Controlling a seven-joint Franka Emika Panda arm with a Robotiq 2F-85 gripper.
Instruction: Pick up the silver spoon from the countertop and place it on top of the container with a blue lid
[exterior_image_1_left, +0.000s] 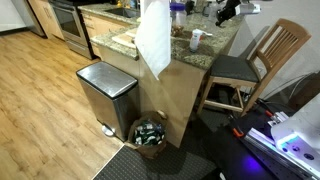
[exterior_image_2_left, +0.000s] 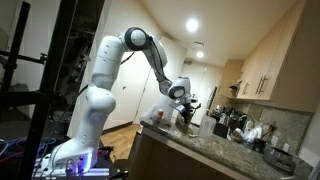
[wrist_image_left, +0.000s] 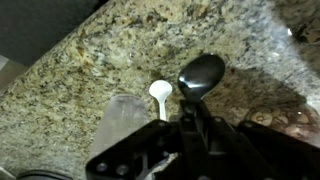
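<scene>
In the wrist view my gripper (wrist_image_left: 192, 112) is shut on the handle of the silver spoon (wrist_image_left: 201, 75). Its shiny bowl sticks out past the fingertips, above the speckled granite countertop (wrist_image_left: 90, 60). To the left of it and below, a whitish cup stands on the countertop, partly hidden by the gripper body. A small white spoon (wrist_image_left: 160, 93) lies between the cup and the held spoon. In an exterior view the gripper (exterior_image_1_left: 226, 12) hovers over the far end of the countertop (exterior_image_1_left: 215, 45), with a small whitish cup (exterior_image_1_left: 197, 40) below it.
A taller dark-blue-topped container (exterior_image_1_left: 178, 12) stands on the countertop. A white towel (exterior_image_1_left: 152, 40) hangs over the counter edge. A wooden chair (exterior_image_1_left: 255, 60), a steel bin (exterior_image_1_left: 105, 95) and a basket (exterior_image_1_left: 150, 133) stand around the counter. Jars and appliances (exterior_image_2_left: 225, 125) line the wall.
</scene>
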